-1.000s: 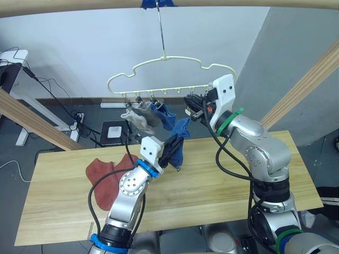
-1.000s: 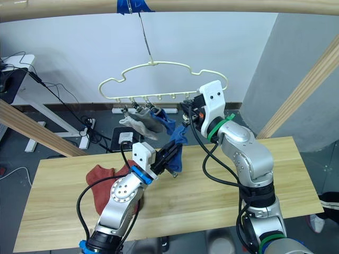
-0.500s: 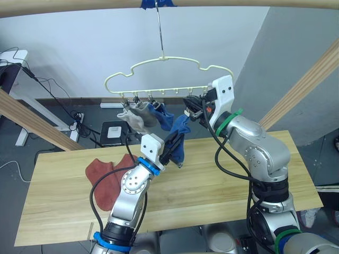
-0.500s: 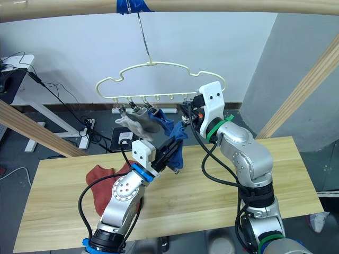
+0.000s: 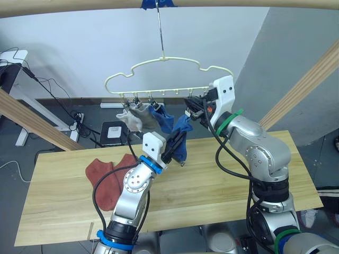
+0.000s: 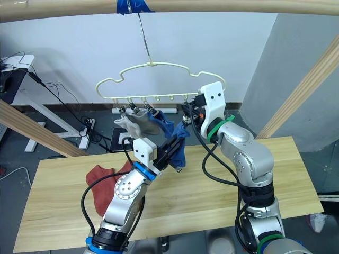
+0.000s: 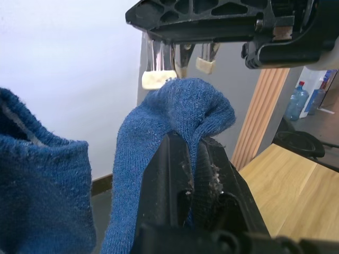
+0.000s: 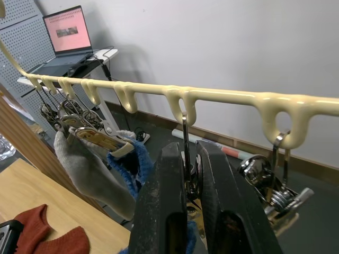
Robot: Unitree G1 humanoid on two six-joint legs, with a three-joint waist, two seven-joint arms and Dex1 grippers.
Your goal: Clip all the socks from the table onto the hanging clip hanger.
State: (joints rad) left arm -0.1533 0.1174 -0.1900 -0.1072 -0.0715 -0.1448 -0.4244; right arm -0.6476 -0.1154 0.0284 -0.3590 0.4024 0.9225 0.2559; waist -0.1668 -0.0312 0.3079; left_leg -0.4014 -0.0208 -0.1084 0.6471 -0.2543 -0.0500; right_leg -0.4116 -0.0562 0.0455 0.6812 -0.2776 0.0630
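Under the round wooden pole [image 5: 222, 3], the clip hanger [image 5: 164, 74] hangs by its metal hook: thin cream wire with a wavy, cloud-like top edge and a straight lower bar of small loops, some carrying a metal clip. Two light grey socks [image 5: 136, 115] and one blue sock [image 5: 163, 116] already dangle from clips toward the hanger's left end, bunched close together. Each is a short ankle sock of soft knit.

A second blue sock [image 5: 180, 138] is lifted above the surface [image 5: 212, 182], just below the hanger's right-hand clips. The left pincer [image 5: 174, 144] has its fingers closed on this sock; in the left wrist view the knit folds over the black fingertips [image 7: 183, 159] into a rounded hump right under a cream-tipped clip [image 7: 159, 78].

The right pincer [image 5: 192, 108] is up at the hanger's lower bar. In the right wrist view its two fingers [image 8: 167, 201] stand narrow, squeezing a metal clip [image 8: 188, 177] that hangs from one loop, with another clip [image 8: 273, 193] just beside it.

Two rust-red socks [image 5: 106, 177] lie flat on the light plank surface, on its left part, touching each other and partly hidden by the left arm.
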